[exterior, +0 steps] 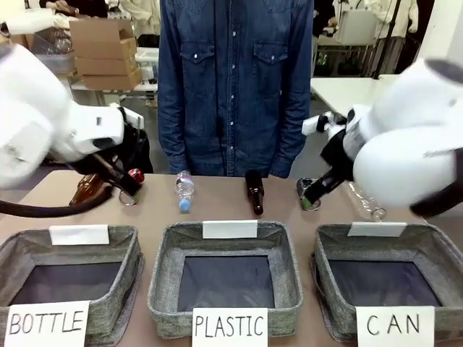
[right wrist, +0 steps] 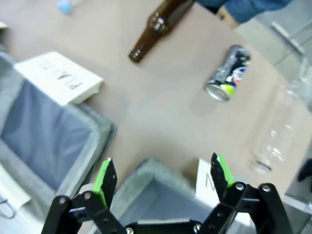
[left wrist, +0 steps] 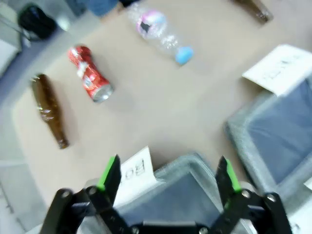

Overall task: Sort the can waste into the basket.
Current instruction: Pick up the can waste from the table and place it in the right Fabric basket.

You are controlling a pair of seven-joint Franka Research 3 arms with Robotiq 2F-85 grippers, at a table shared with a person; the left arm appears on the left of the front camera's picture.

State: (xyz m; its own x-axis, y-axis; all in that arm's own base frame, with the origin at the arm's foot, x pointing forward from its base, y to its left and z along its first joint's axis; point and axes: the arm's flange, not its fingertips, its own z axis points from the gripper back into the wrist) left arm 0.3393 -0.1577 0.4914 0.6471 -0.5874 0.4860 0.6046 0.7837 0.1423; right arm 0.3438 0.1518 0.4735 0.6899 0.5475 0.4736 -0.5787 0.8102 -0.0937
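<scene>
Red can (left wrist: pixel 90 74), dark can (right wrist: pixel 228 73) — two, left end effector (left wrist: pixel 168 163), right end effector (right wrist: pixel 162 162) spread, empty

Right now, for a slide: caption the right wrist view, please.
Open right gripper over the CAN basket rim; the dark dented can lies ahead between a brown bottle and a clear bottle.

red can (exterior: pixel 136 175) partly behind left arm (exterior: pixel 43 123)

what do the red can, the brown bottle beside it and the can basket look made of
Red can: thin metal, probably aluminium; dented body, shiny silver end. Brown bottle: likely glass; glossy, translucent amber. CAN basket: grey woven fabric, matte, soft-looking walls.
</scene>
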